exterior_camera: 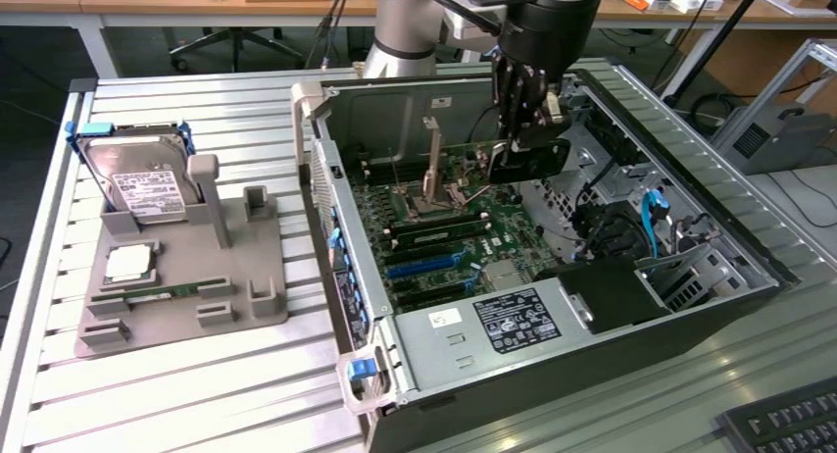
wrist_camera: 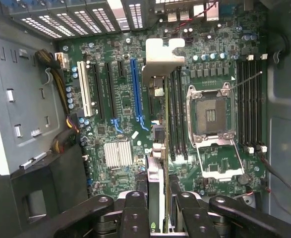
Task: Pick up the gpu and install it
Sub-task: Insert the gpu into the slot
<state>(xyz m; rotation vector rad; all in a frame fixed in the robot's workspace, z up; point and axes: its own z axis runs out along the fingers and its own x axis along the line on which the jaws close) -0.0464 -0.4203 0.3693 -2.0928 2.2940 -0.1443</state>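
Arm's a silver-grey tube section [exterior_camera: 396,36] ending in a chunky black cylindrical wrist [exterior_camera: 556,17], with thin black cables [exterior_camera: 452,4] strung alongside. The black metal linkage gripper [exterior_camera: 526,144] has jointed fingers [wrist_camera: 135,210], each bar pinned with round pivot screws [wrist_camera: 104,200].

A silver work table of ribbed aluminium slats [exterior_camera: 196,394] spans most of the exterior view. Along the top edge runs a light wooden desk top on white legs [exterior_camera: 157,0]. Beneath it, at upper left, the black star-shaped castor base of an office chair [exterior_camera: 235,43] stands on a dark floor [exterior_camera: 33,66]. A grey box-shaped unit [exterior_camera: 774,139] sits at the right edge.
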